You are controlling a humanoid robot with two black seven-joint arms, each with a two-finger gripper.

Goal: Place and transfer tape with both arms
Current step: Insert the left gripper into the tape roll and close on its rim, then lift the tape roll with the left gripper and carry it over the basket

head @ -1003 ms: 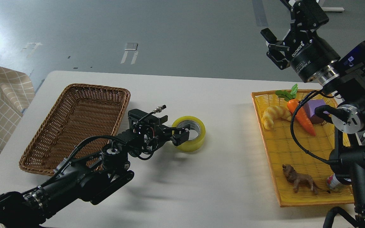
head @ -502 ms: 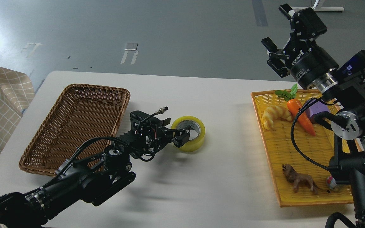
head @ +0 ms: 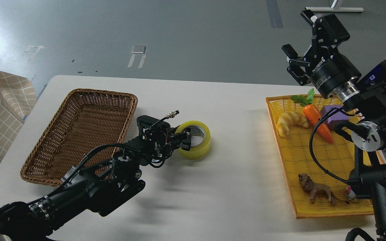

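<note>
Glossy translucent yellow tape [head: 196, 142] ring, pinched at its wall by left gripper [head: 185, 140], dragged slightly leftward; right gripper [head: 300, 42] spread, empty.

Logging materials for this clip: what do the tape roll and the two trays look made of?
Tape: glossy translucent yellow plastic film on a pale, likely cardboard, core. Brown basket: woven wicker or rattan, matte ribbed weave. Yellow tray: fine woven mesh, probably plastic or dyed bamboo, orange rim.

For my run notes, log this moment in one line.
left hand: shut on translucent yellow tape roll | right hand: open, raised | brown wicker basket: empty
</note>
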